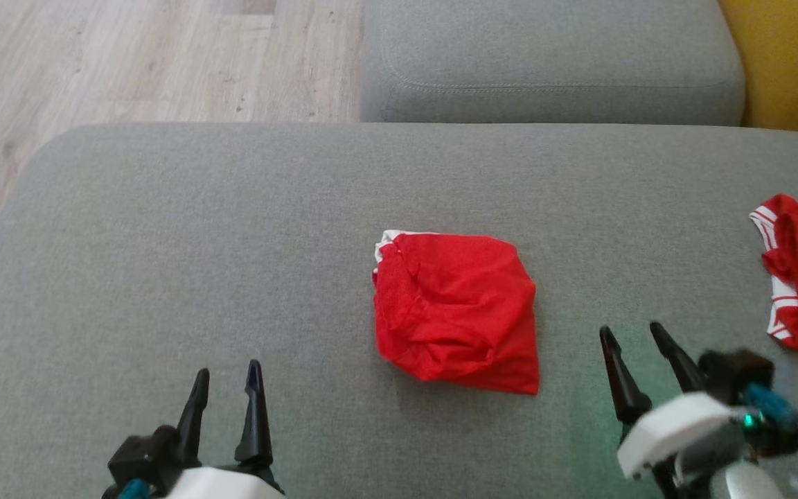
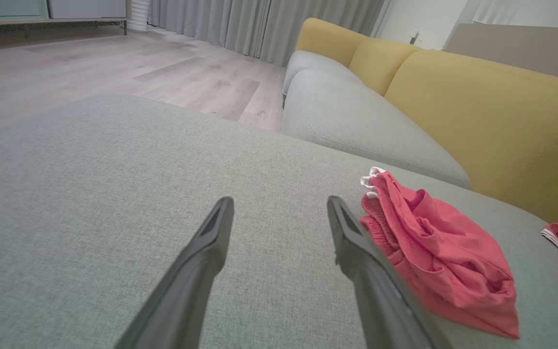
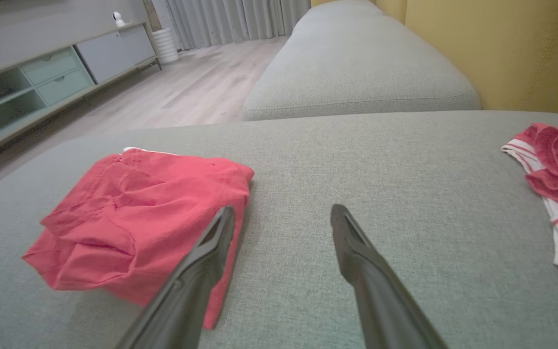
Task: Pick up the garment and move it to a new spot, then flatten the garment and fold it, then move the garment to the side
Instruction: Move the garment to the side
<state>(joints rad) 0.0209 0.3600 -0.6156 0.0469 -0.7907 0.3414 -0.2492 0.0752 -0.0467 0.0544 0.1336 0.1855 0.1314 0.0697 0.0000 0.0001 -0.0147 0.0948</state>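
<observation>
The red garment (image 1: 454,312) lay before me, folded into a rumpled, roughly square bundle, white trim peeking from its far left corner, flat on the grey cushion (image 1: 198,242).

Floor: pale wood-look planks (image 1: 129,62) beyond the sofa's edge.
Seat: wide grey fabric sofa cushion (image 1: 163,277), with a second grey cushion (image 1: 544,55) just beside its far edge.
Backrest: mustard-yellow upholstery (image 2: 477,111) running along both seats.
Far end: grey floor-length curtains (image 2: 259,24).
Sideboard: low cabinet (image 3: 41,82) with pale drawers and open shelves, against the wall.
Light: soft, even.
</observation>
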